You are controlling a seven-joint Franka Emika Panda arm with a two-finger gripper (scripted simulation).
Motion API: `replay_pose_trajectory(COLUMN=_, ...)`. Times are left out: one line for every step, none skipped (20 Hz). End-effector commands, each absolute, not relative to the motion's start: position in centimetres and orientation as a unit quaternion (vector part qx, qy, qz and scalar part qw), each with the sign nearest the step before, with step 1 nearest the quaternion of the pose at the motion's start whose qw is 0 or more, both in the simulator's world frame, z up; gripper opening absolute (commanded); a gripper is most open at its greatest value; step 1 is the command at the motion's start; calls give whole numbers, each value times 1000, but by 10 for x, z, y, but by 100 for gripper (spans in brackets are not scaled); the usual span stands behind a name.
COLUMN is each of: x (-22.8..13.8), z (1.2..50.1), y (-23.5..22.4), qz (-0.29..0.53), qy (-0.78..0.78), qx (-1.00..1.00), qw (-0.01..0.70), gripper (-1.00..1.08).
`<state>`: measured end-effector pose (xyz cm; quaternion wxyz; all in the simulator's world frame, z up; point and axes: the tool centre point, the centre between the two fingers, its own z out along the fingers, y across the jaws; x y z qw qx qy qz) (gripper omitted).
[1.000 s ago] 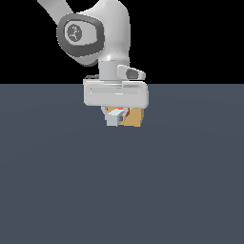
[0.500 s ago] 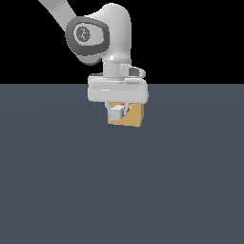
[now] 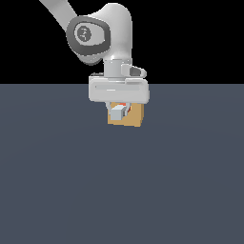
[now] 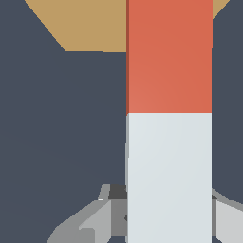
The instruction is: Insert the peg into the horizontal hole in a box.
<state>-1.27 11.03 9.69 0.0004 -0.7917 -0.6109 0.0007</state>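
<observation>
End effector (image 3: 118,110) clamped on peg (image 4: 169,118), grey end by the fingers, red end over box (image 3: 135,116) just beyond. Hole hidden. Best kept level, lined up square, pushed in slowly.

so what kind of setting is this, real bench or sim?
Most likely a simulator render: flat, textureless dark grey floor, black void behind, plain tan box, and a brick-red, grey-ended square peg in the white-grey gripper.
</observation>
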Motion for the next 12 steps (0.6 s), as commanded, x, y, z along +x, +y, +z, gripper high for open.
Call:
replay_pose_trajectory(x=-12, z=97, y=111, qz=0, qy=-611, qx=-792, qw=0, gripper=-100)
replay_pose_trajectory(x=-12, z=97, y=112, qz=0, qy=-611, qx=-792, qw=0, gripper=-100)
replay_pose_trajectory(x=-12, z=97, y=114, qz=0, qy=-611, qx=-792, qw=0, gripper=-100)
replay_pose_trajectory(x=-11, z=97, y=117, qz=0, qy=-611, qx=-792, qw=0, gripper=-100)
replay_pose_trajectory(x=-10, z=97, y=121, qz=0, qy=-611, qx=-792, qw=0, gripper=-100)
replay_pose_trajectory(x=-9, z=97, y=125, qz=0, qy=-611, qx=-792, qw=0, gripper=-100)
replay_pose_trajectory(x=-8, z=97, y=130, qz=0, qy=-611, qx=-792, qw=0, gripper=-100)
replay_pose_trajectory(x=-7, z=98, y=136, qz=0, qy=-611, qx=-792, qw=0, gripper=-100)
replay_pose_trajectory(x=-5, z=98, y=142, qz=0, qy=-611, qx=-792, qw=0, gripper=-100)
replay_pose_trajectory(x=-3, z=98, y=149, qz=0, qy=-611, qx=-792, qw=0, gripper=-100)
replay_pose_trajectory(x=-2, z=97, y=156, qz=0, qy=-611, qx=-792, qw=0, gripper=-100)
replay_pose_trajectory(x=0, z=98, y=163, qz=0, qy=-611, qx=-792, qw=0, gripper=-100)
